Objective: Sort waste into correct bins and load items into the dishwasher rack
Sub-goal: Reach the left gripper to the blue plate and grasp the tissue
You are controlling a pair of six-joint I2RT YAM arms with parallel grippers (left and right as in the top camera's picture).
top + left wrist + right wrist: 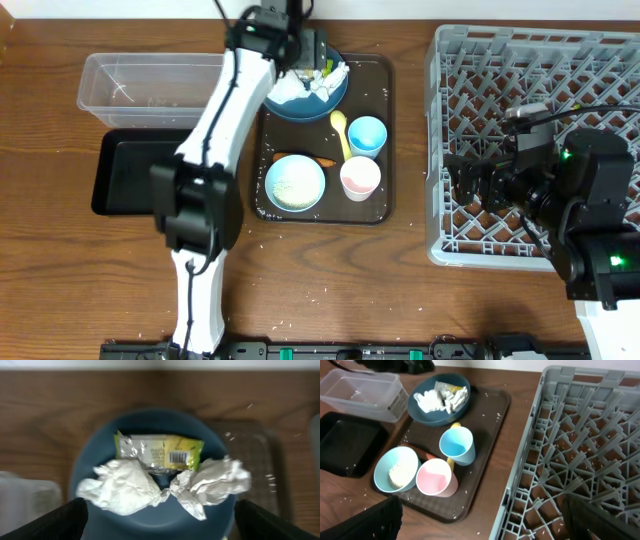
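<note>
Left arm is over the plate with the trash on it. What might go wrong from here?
The tissue lies right against the wrapper on the plate, so the wide-open left end effector may grab both, though they may need sorting apart. The bowl holds rice; loading it before emptying would likely spill grains into the rack.
</note>
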